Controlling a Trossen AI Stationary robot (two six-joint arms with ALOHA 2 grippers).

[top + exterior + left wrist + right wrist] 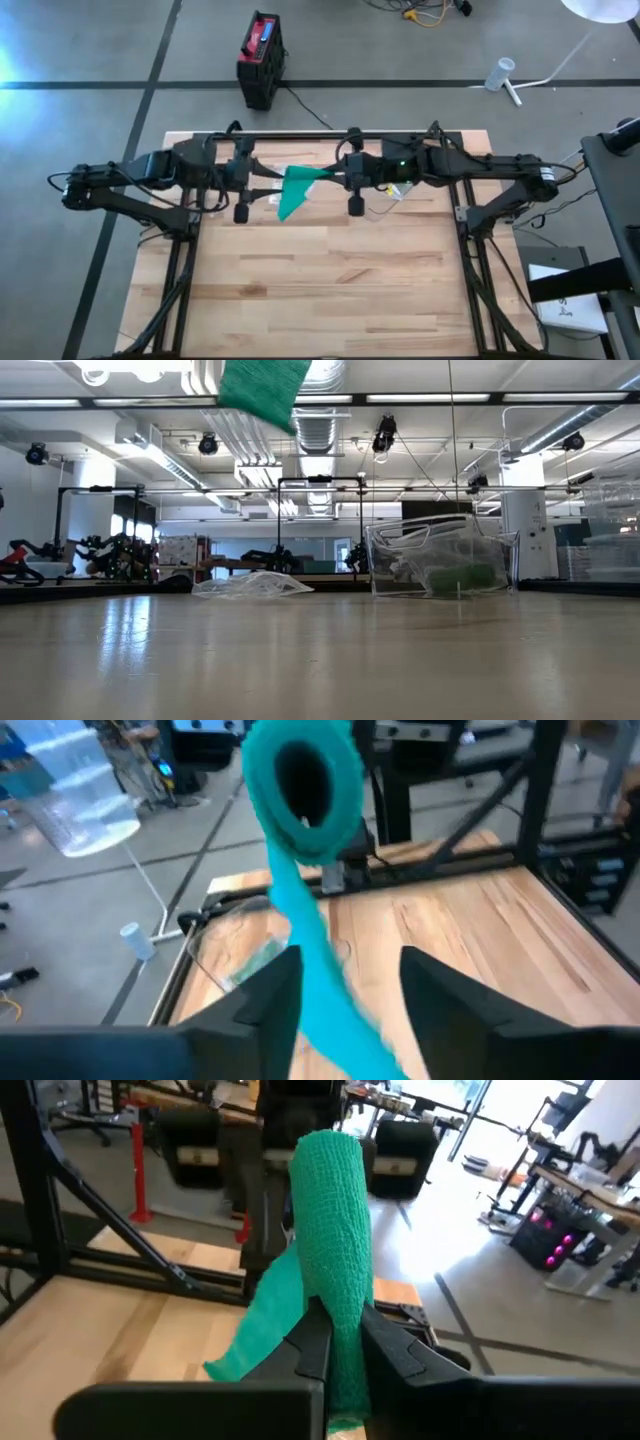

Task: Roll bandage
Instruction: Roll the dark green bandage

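Observation:
A green bandage (297,186) hangs high over the far middle of the table, partly wound into a roll (335,1230). Its loose tail (262,1330) trails down and shows at the top of the low view (262,388). My right gripper (340,1330) is shut on the roll, reaching in from the right (330,177). My left gripper (345,990) faces it from the left, open. It looks into the roll's hollow end (303,782), and the tail (315,980) passes between its fingers. Whether the tail touches them, I cannot tell. My right gripper pinches the roll's end nearest to it (342,1342) between its two fingers. The fingers come nearly level from the table's right side and lie along the roll. The roll sticks out beyond the fingertips, lifted clear of the table, and its tail hangs slack below.
A clear plastic box (440,565) with a green roll inside and a crumpled clear bag (250,585) lie at the table's far side. A dark frame bar (330,135) runs along the far edge. Bare wood (330,290) covers the near half.

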